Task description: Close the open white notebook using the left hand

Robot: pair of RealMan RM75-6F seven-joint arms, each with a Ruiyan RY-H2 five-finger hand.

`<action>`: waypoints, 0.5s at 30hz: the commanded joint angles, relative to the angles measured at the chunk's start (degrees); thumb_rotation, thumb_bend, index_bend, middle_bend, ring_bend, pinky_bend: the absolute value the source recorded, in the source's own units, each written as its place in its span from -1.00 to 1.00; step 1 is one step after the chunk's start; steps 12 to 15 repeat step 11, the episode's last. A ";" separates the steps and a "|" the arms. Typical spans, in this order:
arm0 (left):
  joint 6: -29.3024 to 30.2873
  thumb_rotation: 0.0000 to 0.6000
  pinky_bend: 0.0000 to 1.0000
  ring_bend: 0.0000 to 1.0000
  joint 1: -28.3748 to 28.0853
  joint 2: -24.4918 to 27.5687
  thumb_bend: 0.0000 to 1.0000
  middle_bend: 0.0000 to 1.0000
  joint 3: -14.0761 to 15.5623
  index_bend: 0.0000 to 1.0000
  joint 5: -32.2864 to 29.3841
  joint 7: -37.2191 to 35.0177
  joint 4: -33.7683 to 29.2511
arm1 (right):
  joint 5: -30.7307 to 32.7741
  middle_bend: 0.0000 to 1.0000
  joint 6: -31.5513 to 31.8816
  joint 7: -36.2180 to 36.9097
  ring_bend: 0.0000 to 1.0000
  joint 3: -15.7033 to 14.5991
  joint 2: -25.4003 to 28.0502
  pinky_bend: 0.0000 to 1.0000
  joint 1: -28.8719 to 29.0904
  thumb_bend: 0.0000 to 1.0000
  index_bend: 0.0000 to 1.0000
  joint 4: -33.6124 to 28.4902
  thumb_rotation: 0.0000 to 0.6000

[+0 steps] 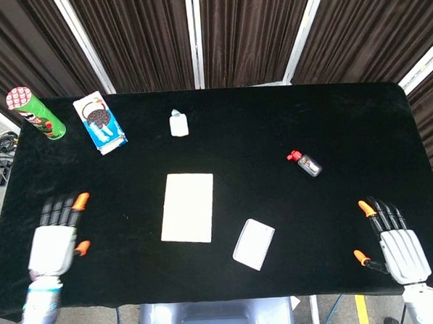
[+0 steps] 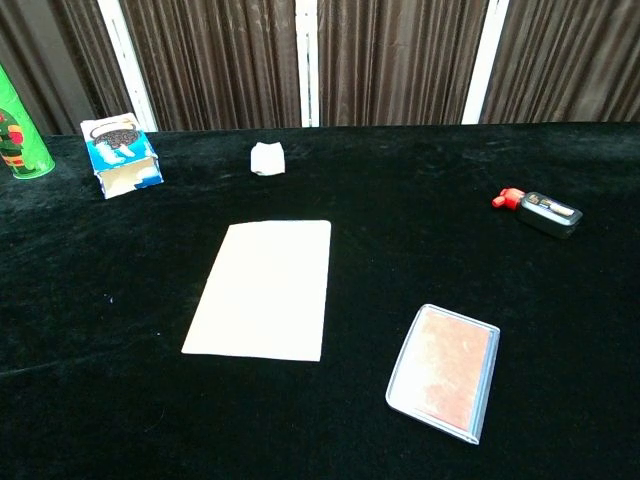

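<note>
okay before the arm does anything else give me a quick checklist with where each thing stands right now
1. White notebook closed and flat on the table: ok.
2. Left robot hand off the notebook, holding nothing, fingers apart: ok.
3. Right robot hand open near the table's front right corner, away from everything: ok.
4. Card holder beside the notebook, not touching it: ok.
5. Notebook cover lined up edge to edge: cannot tell, only the top face shows.
6. Cookie box, green can, small white bottle and red-capped item apart from both hands: ok.
</note>
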 commanded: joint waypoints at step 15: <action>6.71 1.00 -1.00 -1.00 6.47 7.05 -0.80 -1.00 1.93 -1.00 1.96 -7.64 -3.36 | -0.92 -1.00 0.06 0.23 -1.00 -0.31 -0.02 -1.00 0.16 -0.83 -1.00 -0.28 1.00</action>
